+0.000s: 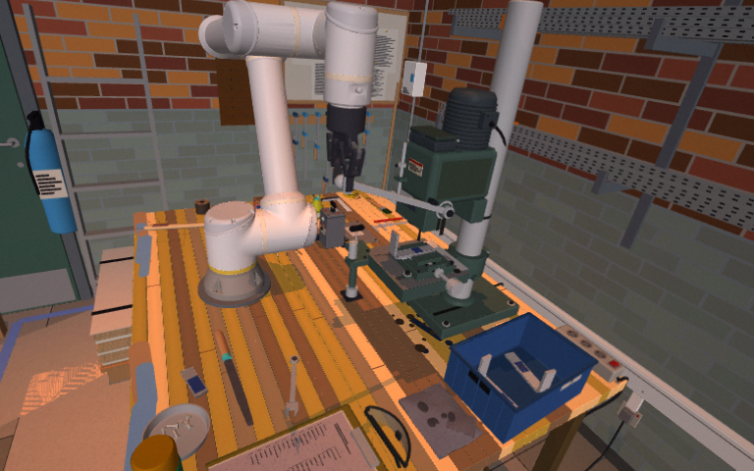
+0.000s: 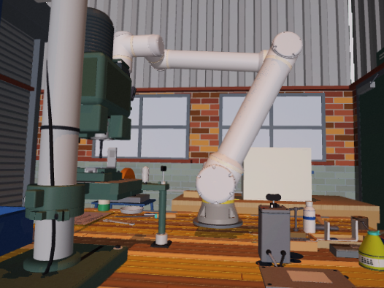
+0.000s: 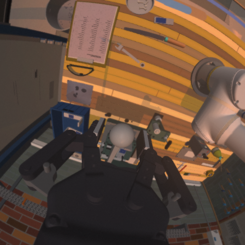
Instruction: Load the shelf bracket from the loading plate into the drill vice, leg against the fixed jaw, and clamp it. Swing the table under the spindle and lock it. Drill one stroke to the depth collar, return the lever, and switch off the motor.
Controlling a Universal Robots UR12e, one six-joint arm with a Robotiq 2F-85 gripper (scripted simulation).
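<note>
The shelf bracket [image 1: 410,251] sits in the drill vice [image 1: 418,265] on the green table under the drill head [image 1: 451,166], its upright leg [image 1: 394,242] standing at one end. The feed lever [image 1: 396,196] reaches out from the drill head toward the arm and ends in a white ball knob [image 3: 121,135]. My gripper [image 3: 121,134] hangs straight above that knob, with the knob between its fingers. The motor switch box [image 2: 273,232] stands on the bench near the arm's base. My gripper is open and holds nothing.
A blue bin [image 1: 520,371] holding another bracket sits at the near right corner of the bench. A table lock post [image 1: 352,270] stands left of the vice. A wrench [image 1: 292,386], a file [image 1: 233,376], a clipboard [image 1: 303,447] and safety glasses [image 1: 391,430] lie on the near bench.
</note>
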